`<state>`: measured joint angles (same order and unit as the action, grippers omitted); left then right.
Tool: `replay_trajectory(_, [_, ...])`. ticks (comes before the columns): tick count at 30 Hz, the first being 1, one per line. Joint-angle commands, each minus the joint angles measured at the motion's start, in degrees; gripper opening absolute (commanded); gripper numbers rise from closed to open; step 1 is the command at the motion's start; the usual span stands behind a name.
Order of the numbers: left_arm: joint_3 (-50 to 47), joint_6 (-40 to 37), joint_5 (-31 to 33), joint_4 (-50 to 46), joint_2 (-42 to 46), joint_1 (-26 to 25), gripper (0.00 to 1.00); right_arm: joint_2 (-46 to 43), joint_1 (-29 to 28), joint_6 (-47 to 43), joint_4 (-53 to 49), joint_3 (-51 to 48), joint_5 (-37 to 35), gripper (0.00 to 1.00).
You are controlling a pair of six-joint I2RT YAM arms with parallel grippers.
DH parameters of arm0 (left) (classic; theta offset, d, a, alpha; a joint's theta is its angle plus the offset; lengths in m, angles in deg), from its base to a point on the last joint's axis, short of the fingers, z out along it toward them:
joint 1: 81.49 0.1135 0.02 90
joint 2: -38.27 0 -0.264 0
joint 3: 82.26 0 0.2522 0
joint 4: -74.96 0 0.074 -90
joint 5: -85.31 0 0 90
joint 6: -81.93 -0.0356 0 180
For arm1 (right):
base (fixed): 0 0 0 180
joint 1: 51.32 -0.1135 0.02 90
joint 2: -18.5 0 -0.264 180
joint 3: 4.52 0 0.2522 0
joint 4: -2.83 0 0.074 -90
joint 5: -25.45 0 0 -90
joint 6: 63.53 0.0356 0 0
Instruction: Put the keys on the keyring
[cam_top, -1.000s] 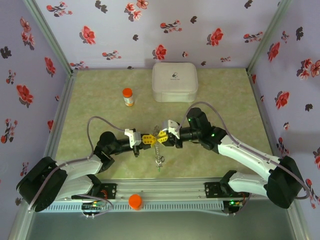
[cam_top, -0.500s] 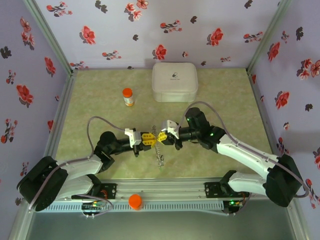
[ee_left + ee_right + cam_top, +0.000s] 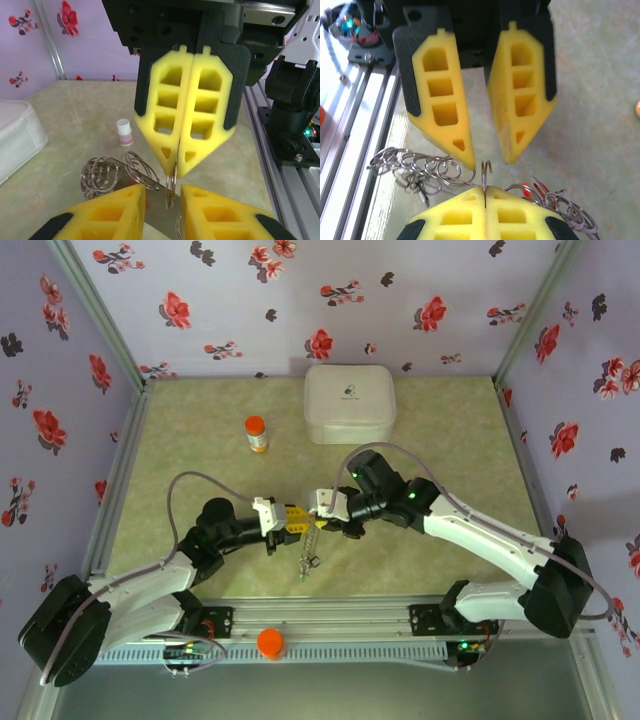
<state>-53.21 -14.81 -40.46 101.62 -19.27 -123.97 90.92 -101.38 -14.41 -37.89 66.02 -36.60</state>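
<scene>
My two grippers meet tip to tip above the mat. The right gripper [image 3: 324, 512] [image 3: 485, 189] is shut on a small metal split ring [image 3: 485, 170] that stands up from its yellow pads. The left gripper [image 3: 291, 517] [image 3: 162, 192] is open, one finger on each side of that ring [image 3: 172, 184] without touching it. A chain of wire rings [image 3: 422, 169] [image 3: 105, 172] trails to one side. More wire rings hang on the other. The bunch of keys [image 3: 308, 565] dangles below both grippers. I cannot tell the large keyring apart from this bunch.
A white lidded box [image 3: 349, 403] stands at the back of the mat, with an orange-capped bottle [image 3: 257, 434] to its left. A small white-capped vial [image 3: 124, 132] stands on the mat beyond the grippers. The metal rail [image 3: 330, 618] runs along the near edge.
My left jaws have opened off the split ring, and the right jaws have closed on it. The right arm has swung a little left, and the hanging bunch has shifted left with it.
</scene>
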Motion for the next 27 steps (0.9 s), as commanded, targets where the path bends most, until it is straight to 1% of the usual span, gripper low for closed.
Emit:
replay_trajectory(1, [1.5,-2.6,0.6,-4.2,0.3,-0.3,0.25,1.5,-1.3,-2.9,-4.0,3.8,-4.0,0.00])
replay_trajectory(4, [1.5,-3.0,0.5,-4.5,-0.7,-0.4,0.24,2.0,-1.9,-3.1,-3.5,4.6,-3.7,0.00])
replay_trajectory(6, [3.3,-3.4,0.3,-5.1,-1.1,-0.4,0.24,2.3,-2.1,-3.0,-3.1,4.8,-3.7,0.00])
replay_trajectory(11, [3.2,-3.5,-0.2,-5.8,-1.1,-0.5,0.25,2.2,-2.4,-2.7,-2.4,4.4,-4.2,0.00])
replay_trajectory(19, [4.5,-4.0,-2.1,-8.2,-2.6,-0.5,0.24,2.5,-2.9,-1.9,-0.7,4.3,-4.0,0.00])
replay_trajectory(21, [4.6,-4.2,-2.7,-8.1,-3.0,-0.6,0.19,2.5,-3.0,-1.5,-0.4,4.2,-3.9,0.00])
replay_trajectory(23, [4.7,-4.4,-2.9,-8.1,-3.1,-0.6,0.08,2.4,-3.1,-1.1,-0.1,3.9,-3.9,0.00])
replay_trajectory(25, [4.7,-4.8,-3.1,-8.1,-3.0,-0.6,0.00,2.2,-3.1,-0.7,0.2,3.6,-3.9,0.00])
replay_trajectory(27, [4.6,-5.2,-3.2,-8.1,-2.6,-0.6,0.00,1.6,-3.0,0.0,0.5,2.9,-3.6,0.00])
